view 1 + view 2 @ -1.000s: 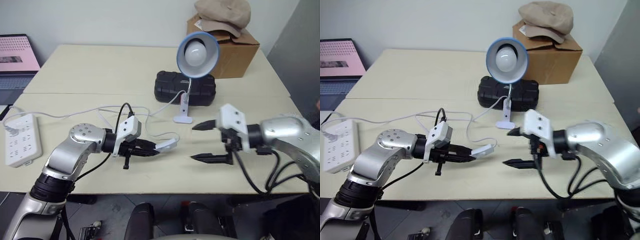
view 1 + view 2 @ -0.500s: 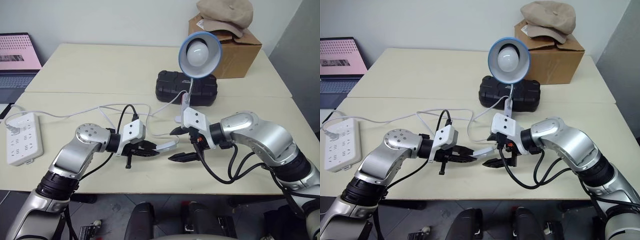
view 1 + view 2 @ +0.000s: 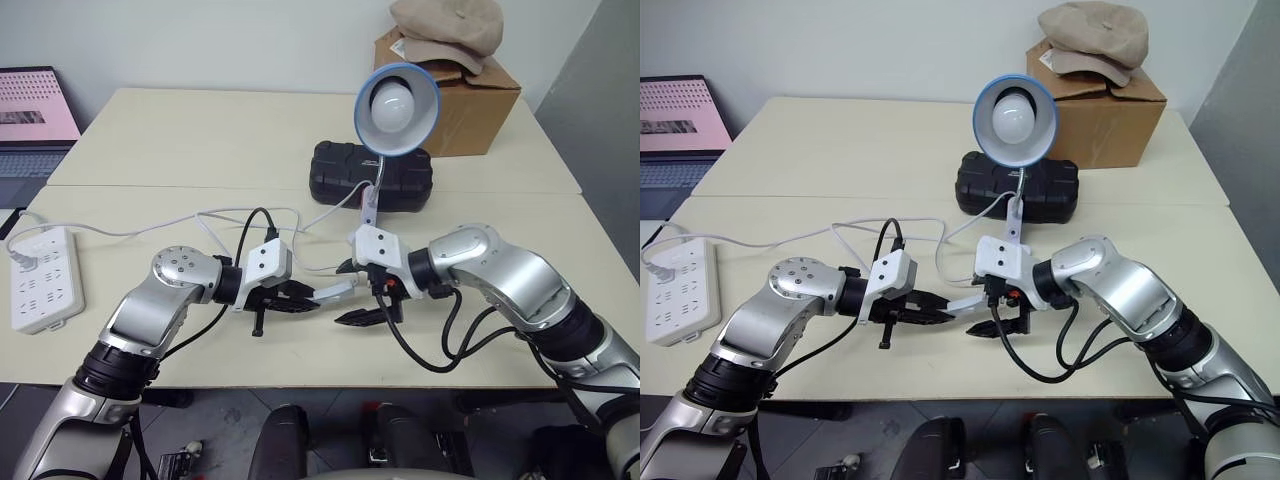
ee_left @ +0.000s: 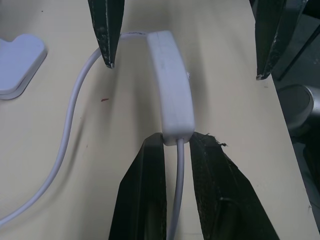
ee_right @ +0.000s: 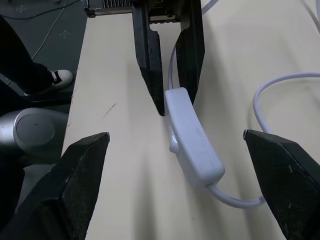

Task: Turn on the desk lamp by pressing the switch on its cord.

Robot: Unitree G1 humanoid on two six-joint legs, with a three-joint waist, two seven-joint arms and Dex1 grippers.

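Now bringing my right hand (image 3: 347, 292) in, fingers spread either side of the switch (image 3: 335, 291) | left hand (image 3: 303, 299) pinching one end of it, steadying | squeeze coming next.

Two pale tables (image 3: 200, 140) are standing edge to edge against a white wall (image 3: 230, 40). A cardboard box (image 3: 470, 105) is sitting in the far right corner, a grey panel (image 3: 600, 110) rising beside it.
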